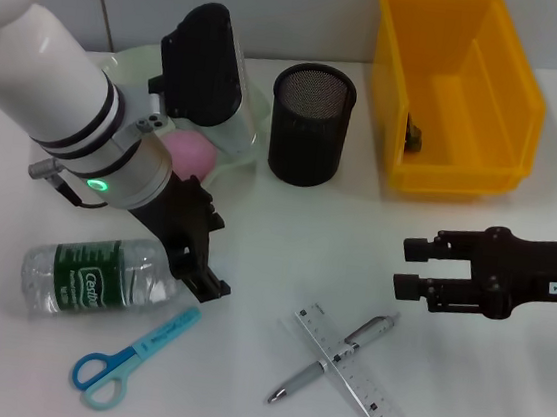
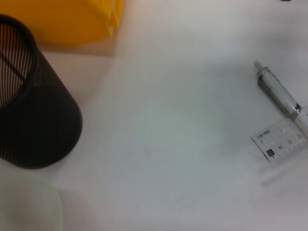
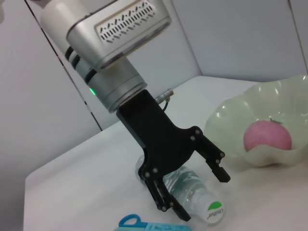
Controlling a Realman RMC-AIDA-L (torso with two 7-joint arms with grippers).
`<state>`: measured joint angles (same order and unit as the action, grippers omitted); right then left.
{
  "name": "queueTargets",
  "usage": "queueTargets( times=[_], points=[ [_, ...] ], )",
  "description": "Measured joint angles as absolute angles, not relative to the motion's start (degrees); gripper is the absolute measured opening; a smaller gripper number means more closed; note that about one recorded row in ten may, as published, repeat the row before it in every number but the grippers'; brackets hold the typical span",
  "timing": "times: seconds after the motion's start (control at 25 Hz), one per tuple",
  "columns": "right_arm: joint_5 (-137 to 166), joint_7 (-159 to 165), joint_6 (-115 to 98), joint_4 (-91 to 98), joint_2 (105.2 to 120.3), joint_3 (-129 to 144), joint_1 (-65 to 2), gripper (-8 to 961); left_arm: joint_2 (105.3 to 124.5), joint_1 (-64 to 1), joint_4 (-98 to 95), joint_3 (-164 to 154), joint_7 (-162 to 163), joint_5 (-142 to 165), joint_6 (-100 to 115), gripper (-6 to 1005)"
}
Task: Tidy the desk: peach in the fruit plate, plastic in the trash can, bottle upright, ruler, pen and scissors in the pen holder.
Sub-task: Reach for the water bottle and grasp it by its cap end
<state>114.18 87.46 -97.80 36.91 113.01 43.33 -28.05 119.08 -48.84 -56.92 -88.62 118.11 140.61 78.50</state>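
Head view. Nearest the camera, the ruler [image 1: 362, 383] lies flat on the desk [image 1: 286, 230], with the pen [image 1: 332, 359] crossed over it. To the left, the scissors [image 1: 131, 357] lie flat, handles toward the near edge. Just beyond them, the bottle [image 1: 100, 277] lies on its side. The left gripper [image 1: 220, 262] hangs over the bottle's cap end with its fingers apart, gripping nothing. The peach [image 1: 192, 152] sits in the plate [image 1: 254, 115] at far left, partly hidden by the left arm. The holder [image 1: 310, 124] stands upright right of the plate; the trash can [image 1: 458, 93] stands at far right with a small dark item inside. The right gripper [image 1: 408, 266] hovers at right, above the desk, fingers apart and empty.

Left wrist view. The holder [image 2: 33, 101], a corner of the trash can [image 2: 72, 19], the pen [image 2: 281, 96] and a ruler [image 2: 281, 144] end are visible.

Right wrist view. The left gripper [image 3: 199, 195] straddles the bottle [image 3: 195, 190] near its cap, fingers spread, contact unclear. The peach [image 3: 267, 136] rests in the plate [image 3: 226, 120].
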Motion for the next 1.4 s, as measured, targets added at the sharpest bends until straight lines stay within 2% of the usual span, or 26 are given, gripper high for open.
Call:
queueTargets(
  times=[1.4],
  points=[
    [115.32, 88.47, -98.29, 36.55, 113.02, 43.33, -27.99, 656, 119.09, -49.22, -53.70, -90.68, 117.45, 140.58, 75.39, 860]
  ],
)
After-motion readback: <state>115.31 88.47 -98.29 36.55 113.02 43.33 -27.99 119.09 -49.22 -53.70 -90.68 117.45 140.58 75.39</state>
